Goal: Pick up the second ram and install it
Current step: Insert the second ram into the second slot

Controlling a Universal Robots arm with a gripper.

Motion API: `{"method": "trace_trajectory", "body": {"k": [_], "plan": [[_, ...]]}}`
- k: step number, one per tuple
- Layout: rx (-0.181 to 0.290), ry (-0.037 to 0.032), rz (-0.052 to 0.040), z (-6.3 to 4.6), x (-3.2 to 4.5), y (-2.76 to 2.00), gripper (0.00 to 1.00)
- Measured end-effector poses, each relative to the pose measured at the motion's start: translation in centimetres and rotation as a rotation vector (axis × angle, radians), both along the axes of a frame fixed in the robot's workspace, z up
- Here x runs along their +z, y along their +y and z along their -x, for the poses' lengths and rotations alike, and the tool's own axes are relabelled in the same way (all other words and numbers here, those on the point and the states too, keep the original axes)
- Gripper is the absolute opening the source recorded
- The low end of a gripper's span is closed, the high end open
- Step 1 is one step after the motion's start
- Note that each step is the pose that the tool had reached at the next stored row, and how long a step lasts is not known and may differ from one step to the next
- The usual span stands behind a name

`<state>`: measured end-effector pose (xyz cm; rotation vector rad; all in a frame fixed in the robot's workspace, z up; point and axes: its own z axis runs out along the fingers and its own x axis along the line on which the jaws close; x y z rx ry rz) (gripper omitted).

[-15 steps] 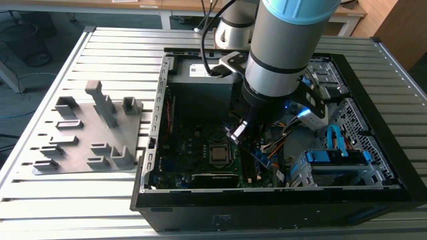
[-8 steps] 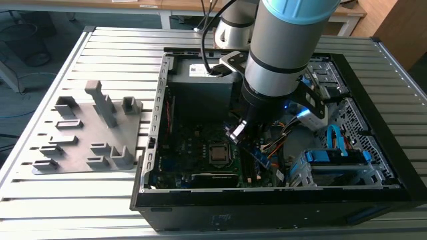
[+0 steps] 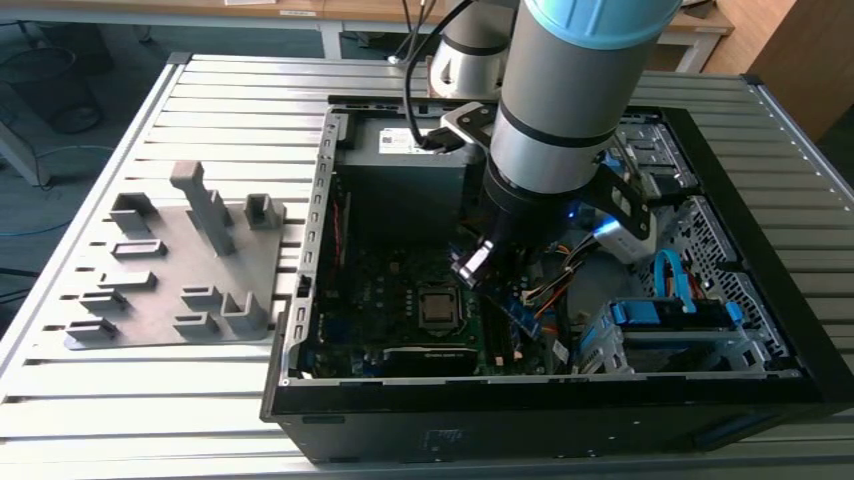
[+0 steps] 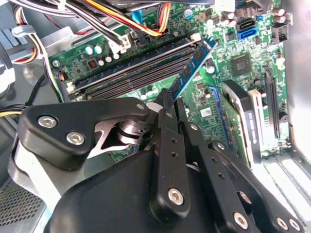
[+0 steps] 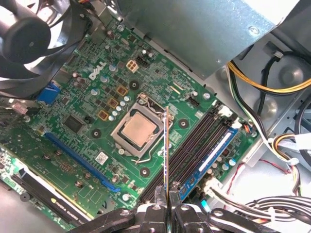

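Gripper (image 5: 167, 203) inside the open case (image 3: 534, 420) | jaws pinched narrow on one end of the second ram (image 5: 166, 145) | stick tilted over the memory slots (image 5: 194, 145) along the motherboard (image 5: 87, 97) edge, beside the CPU socket (image 5: 138, 127) | another stick (image 5: 214, 158) already seated

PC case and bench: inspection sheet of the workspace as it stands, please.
Surface: slatted metal table, open PC case lying on it.
Job's things: second ram in the tool, angled above the memory slots, not seated; another stick sits in a slot.
Clutter: grey holder beside the case, at the exterior view's left.
Grippers: tool shut on the second ram.
Cables: wire bundle beside the slots; blue flat cables near the drive bay.
Surroundings: wooden desk behind the table.
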<state>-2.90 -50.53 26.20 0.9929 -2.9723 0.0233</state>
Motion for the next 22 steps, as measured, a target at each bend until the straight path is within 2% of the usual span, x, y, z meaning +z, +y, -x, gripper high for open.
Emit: {"method": "trace_trajectory", "body": {"k": [22], "plan": [[-0.060, 0.0000, -0.0001, 0.00, 0.00, 0.00, 0.14]]}}
